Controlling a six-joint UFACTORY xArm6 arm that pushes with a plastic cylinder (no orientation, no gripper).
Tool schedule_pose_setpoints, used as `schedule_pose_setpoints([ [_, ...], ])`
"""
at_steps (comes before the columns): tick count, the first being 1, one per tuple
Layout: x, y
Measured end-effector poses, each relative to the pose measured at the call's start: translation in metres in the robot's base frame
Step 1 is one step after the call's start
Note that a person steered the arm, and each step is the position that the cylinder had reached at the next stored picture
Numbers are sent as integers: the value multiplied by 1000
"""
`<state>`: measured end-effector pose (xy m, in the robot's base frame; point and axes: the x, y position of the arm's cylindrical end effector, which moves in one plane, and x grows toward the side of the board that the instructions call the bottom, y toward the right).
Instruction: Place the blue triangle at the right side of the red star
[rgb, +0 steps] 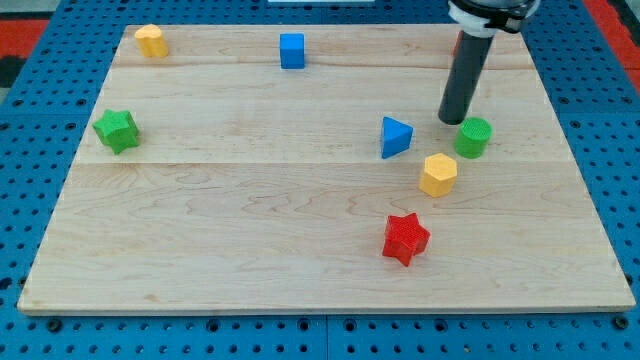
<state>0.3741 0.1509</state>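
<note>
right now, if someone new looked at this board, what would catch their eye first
Probably the dark rod coming down from the view's top right, with my tip just left of the green cylinder and to the right of the blue triangle. Next, the tight cluster there: the yellow block just below them, and the red star alone nearer the view's bottom.

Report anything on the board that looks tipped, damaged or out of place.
Nothing stands out. All blocks sit flat on the wooden board, none broken or stacked. My tip rests between the blue triangle and green cylinder. A red block is mostly hidden behind the rod.
</note>
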Motion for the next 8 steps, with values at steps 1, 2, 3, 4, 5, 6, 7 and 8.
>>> schedule_pose_setpoints([
  [1, 0, -7],
  [2, 0, -7],
  [3, 12, -18],
  [4, 45, -47],
  [5, 51, -51],
  [6, 32, -52],
  [7, 29, -99],
  [8, 58, -147],
])
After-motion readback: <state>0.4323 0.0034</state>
